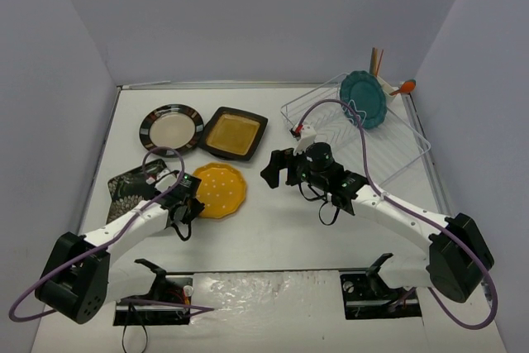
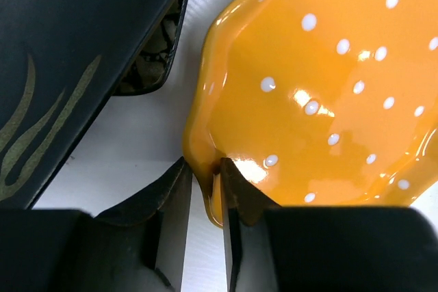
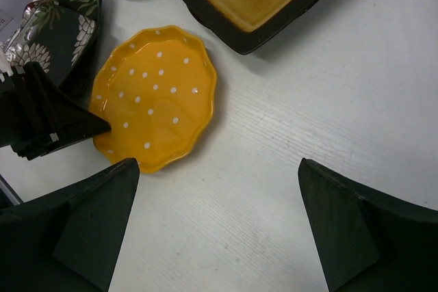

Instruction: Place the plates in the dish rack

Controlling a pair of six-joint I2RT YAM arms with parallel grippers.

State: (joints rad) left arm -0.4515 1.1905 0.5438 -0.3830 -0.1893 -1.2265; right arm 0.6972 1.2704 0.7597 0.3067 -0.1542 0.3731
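central plate (image 1: 219,190), three plates (image 1: 234,132) left and behind, dish rack (image 1: 388,134) right, fifth plate (image 1: 364,98) in it

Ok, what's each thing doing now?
yellow dotted plate: flat, rim in left end effector
left end effector: shut on that rim
right end effector: open, empty
teal plate: standing in dish rack
dish rack: holds one plate
amber square plate: flat on table
striped round plate: flat on table
floral square plate: flat on table

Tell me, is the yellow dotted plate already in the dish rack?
No, the yellow dotted plate lies flat on the table, apart from the dish rack, its rim between the fingers of the left hand.
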